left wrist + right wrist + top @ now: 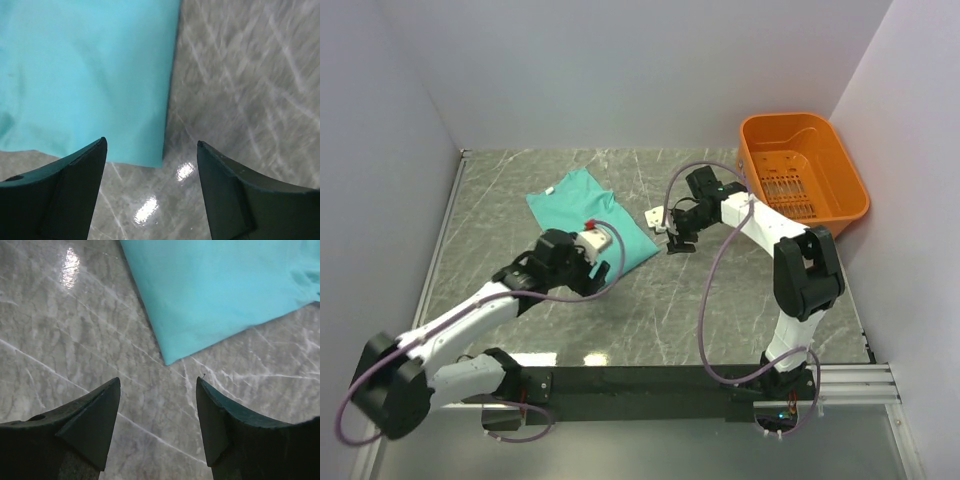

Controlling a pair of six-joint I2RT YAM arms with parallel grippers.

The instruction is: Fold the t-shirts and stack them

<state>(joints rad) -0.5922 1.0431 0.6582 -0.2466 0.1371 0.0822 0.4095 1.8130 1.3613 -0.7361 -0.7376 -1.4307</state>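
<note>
A turquoise t-shirt [582, 212] lies spread out flat on the grey marble table, left of centre. My left gripper [603, 238] hovers over its near right part, open and empty; in the left wrist view the t-shirt [85, 75] fills the upper left and its corner lies just ahead of the gap between my fingers [75, 190]. My right gripper [662, 222] is open and empty just right of the shirt's right corner; in the right wrist view the t-shirt [220, 295] ends in a corner just ahead of my fingers [220, 425].
An orange plastic basket [803, 170] stands at the back right, against the right wall. White walls close the table on the left, back and right. The black rail [650, 382] with the arm bases runs along the near edge.
</note>
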